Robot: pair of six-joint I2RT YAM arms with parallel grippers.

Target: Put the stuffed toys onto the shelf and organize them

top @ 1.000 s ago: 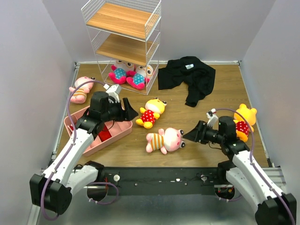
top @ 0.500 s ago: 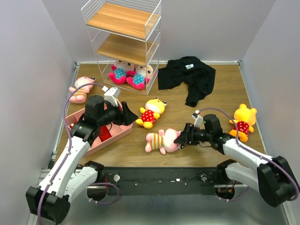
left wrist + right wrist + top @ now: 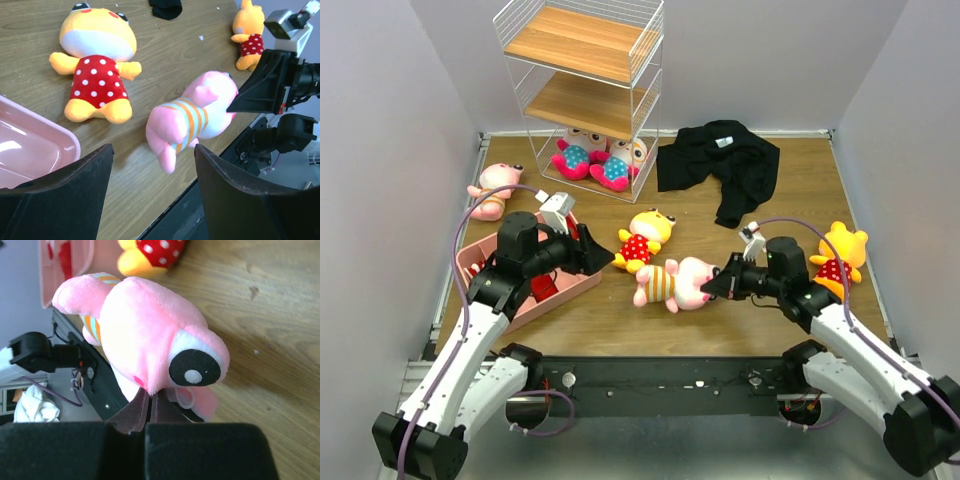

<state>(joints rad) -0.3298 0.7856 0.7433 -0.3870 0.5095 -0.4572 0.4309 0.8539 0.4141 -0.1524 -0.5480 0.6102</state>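
At lower centre of the overhead frame: pink plush doll in striped shirt (image 3: 672, 282), head pinched by the right gripper (image 3: 712, 290), jaws clamped on it. Left gripper (image 3: 600, 255), centre left: jaws apart, just beside yellow plush doll in red polka-dot outfit (image 3: 642, 238). White wire-mesh three-tier shelf with wooden boards (image 3: 582, 42), top centre: two white-faced plush dolls (image 3: 597, 160) on bottom tier.

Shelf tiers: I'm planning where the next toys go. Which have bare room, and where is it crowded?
The top board and middle board are bare. The bottom tier is crowded: two toys fill it. Bare wood lies between the shelf, the cloth and the centre yellow toy.
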